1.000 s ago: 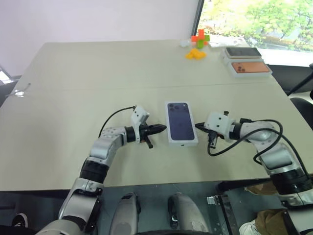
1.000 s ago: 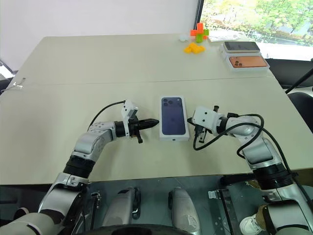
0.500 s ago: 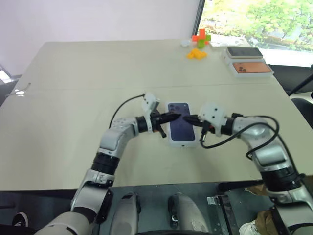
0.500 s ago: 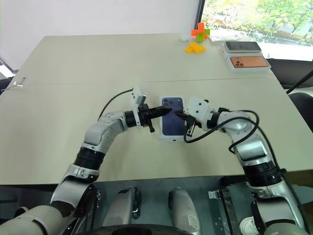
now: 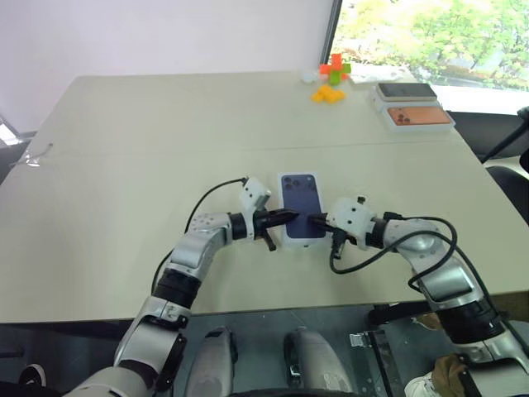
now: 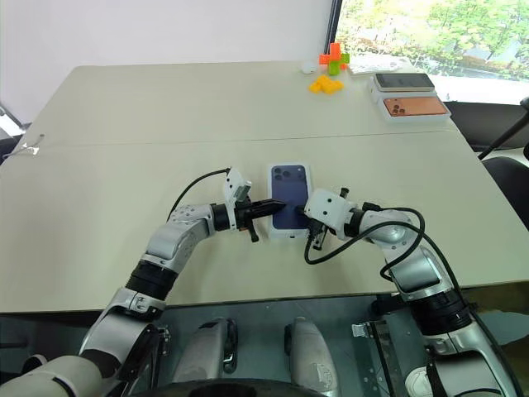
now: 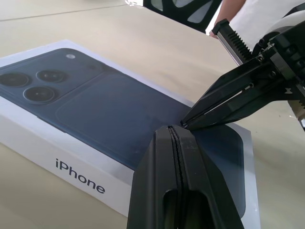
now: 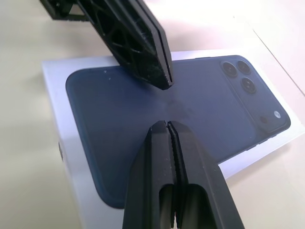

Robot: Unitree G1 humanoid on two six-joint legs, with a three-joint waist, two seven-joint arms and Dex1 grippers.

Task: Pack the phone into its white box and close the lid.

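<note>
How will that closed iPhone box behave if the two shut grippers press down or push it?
The iPhone box lies flat and low on the table, so it is unlikely to tip. Its smooth printed lid looks slippery: shut tips may skid. It would probably slide rigidly.

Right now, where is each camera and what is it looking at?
Head eyes: up high, looking down over both arms at the table.
Left wrist: low behind the shut left gripper, facing the lid.
Right wrist: low behind the shut right gripper, facing it too.
Shared: both wrist views show the lid and the other gripper.
</note>
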